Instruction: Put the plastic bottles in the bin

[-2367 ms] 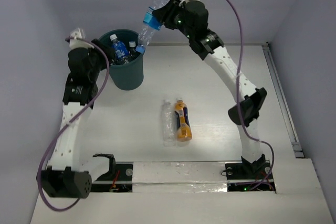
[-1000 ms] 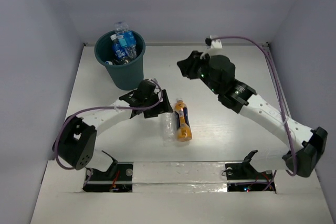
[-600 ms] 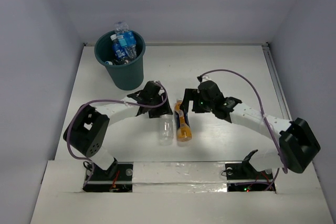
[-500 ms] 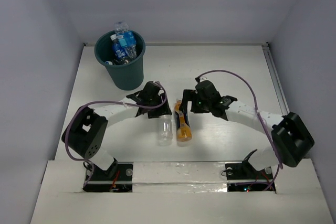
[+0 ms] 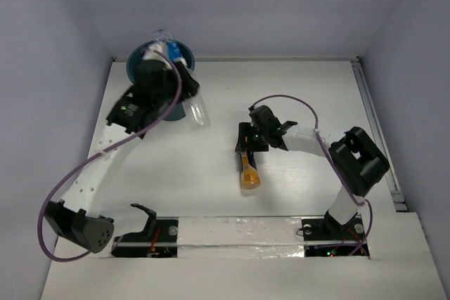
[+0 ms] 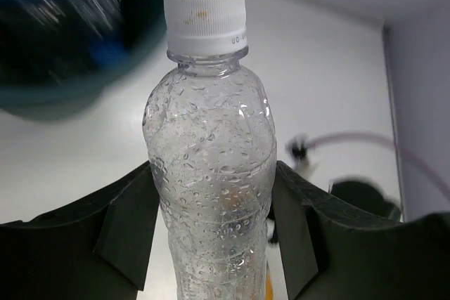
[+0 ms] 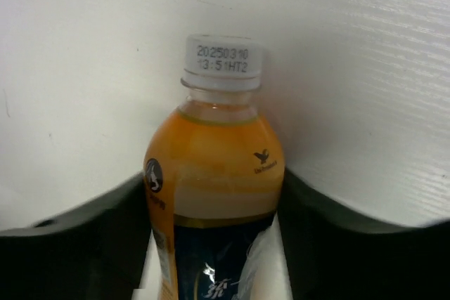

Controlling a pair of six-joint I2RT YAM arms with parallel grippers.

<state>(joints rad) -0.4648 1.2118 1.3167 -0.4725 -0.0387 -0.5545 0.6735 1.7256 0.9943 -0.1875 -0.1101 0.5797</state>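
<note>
1. Orange bottle point(image 5: 248, 173) is laid flat on the desk point(image 5: 316, 89), approx. mid-desk and well apart from the bin point(image 5: 188, 54).
2. Its long axis runs near-to-far w/ a slight slant. The base end is turned toward the near edge. The capped end is turned toward the far side and is hidden under the arm in top view.
3. Right end effector point(image 7: 211, 177) is lowered over it, fingers set against both sides at shoulder/label level and closed on the bottle. In wrist view the white cap, printed w/ a code, is seen past the fingertips.
4. Clear bottle point(image 5: 199, 112) is held off the desk by the left end effector point(image 6: 214, 180), w/ fingers pressed on both sides of the body below the shoulder.
5. Its long axis is in line w/ the fingers, white cap pointed away from the wrist. In top view it is seen slanted, just beside the bin's right side, w/ the base end toward mid-desk.
6. Bin is stood upright at the far-left corner, partly covered by the left arm. Other bottles point(image 5: 167, 47), some blue-labelled, are seen above its rim.
</note>
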